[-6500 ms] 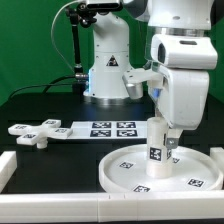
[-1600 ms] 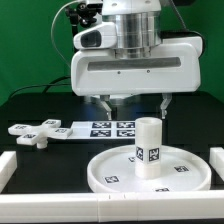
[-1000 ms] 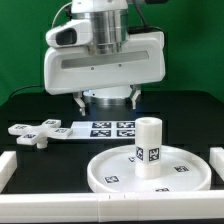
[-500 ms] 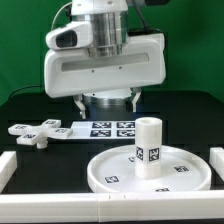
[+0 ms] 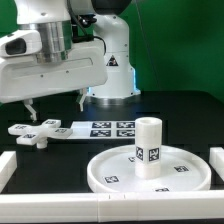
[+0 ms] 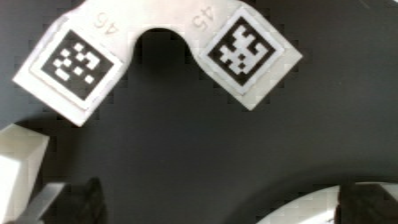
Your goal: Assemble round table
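Upright inside the rimmed round disc [image 5: 200,180] stands the short cylinder leg [image 5: 150,148]; the gripper [image 5: 55,103] hovers over bare table beside the cross-shaped foot [image 5: 35,131], fingers [image 5: 28,106] spread apart, holding nothing.

Arm: your white jointed robot arm [image 5: 112,60] leans out toward the exterior view's left | Gripper: its wide white two-finger gripper [image 5: 55,105] points straight down | Fingers: short dark fingers [image 5: 29,104] stand spread wide apart
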`<control>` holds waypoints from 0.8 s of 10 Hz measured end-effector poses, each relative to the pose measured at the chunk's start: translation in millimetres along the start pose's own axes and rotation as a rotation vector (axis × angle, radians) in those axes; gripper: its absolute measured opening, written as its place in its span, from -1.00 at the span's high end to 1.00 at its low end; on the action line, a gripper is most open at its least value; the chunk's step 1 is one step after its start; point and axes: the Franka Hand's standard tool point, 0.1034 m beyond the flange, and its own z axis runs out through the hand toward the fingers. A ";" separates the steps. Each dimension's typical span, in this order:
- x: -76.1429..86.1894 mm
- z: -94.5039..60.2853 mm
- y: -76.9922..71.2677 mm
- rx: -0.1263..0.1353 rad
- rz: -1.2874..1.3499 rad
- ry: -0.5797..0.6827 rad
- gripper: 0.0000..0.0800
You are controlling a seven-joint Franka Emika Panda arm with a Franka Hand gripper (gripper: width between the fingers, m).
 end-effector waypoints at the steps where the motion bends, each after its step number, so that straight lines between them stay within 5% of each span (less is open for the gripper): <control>1: -0.1 0.6 -0.3 0.001 0.000 -0.001 -0.62; 3: -2.2 0.9 1.3 -0.001 -0.010 -0.002 -0.62; 8: -54.5 11.2 14.8 -0.023 -0.052 -0.012 -0.62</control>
